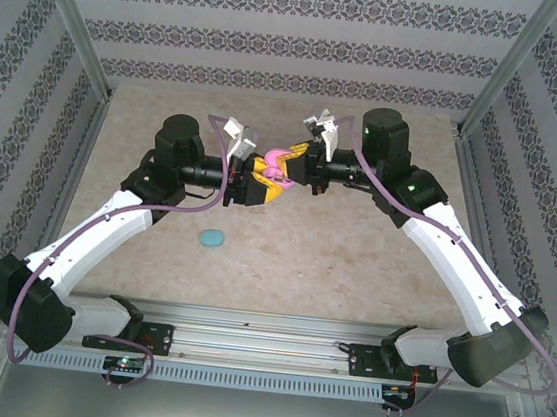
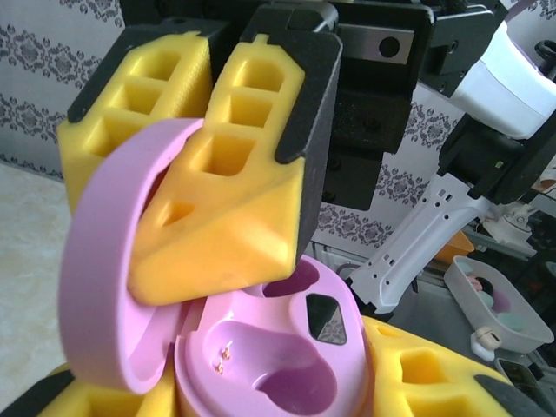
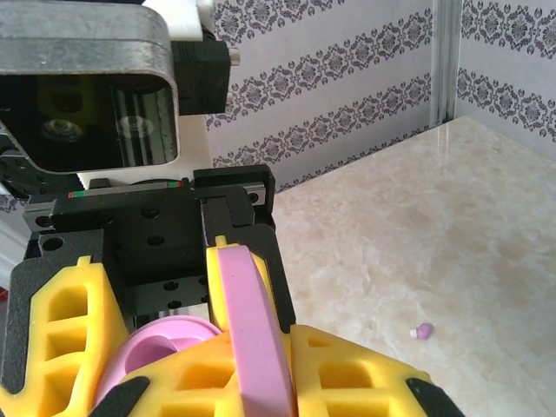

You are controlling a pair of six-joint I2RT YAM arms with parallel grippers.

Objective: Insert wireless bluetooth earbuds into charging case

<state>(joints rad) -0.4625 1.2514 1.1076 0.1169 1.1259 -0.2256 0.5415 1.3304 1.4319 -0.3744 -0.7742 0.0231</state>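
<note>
Both arms reach forward and bend inward at the elbows, so their wrists face each other above the middle of the table. The left gripper is clamped on the base of the open pink case, whose wells lie bare. The right gripper is closed tight on the raised lid, its yellow fingers pinching it edge-on. A pink earbud lies on the table, well apart. A cyan case sits nearer the left arm.
</note>
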